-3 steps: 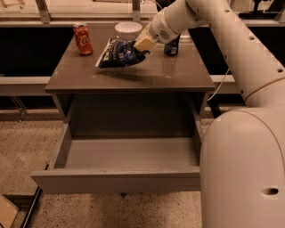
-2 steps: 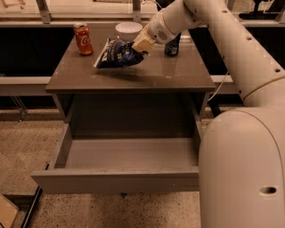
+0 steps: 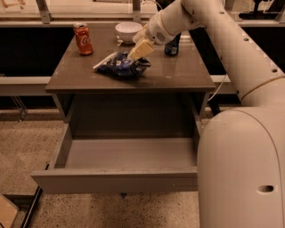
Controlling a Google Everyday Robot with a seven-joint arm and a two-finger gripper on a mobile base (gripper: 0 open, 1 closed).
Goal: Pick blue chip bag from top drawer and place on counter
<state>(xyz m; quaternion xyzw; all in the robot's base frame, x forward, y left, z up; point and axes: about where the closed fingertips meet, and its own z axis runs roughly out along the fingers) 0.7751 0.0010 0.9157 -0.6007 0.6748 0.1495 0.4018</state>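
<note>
Claw [image 3: 139, 50] is sitting at the blue chip bag [image 3: 119, 67] lying on the bench [image 3: 178, 75] — it is not gripping — top drawer [image 3: 116, 180] hanging open below.

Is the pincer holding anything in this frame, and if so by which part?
No. The pincer is at the right end of the blue chip bag, which lies on the counter; it is not gripping.

A grey cabinet [image 3: 133, 113] stands on a speckled beige floor [image 3: 26, 149]. Left of the cabinet runs a low pale ledge [image 3: 22, 82] against darkness. Behind the cabinet lies a warmly lit strip [image 3: 89, 11].
</note>
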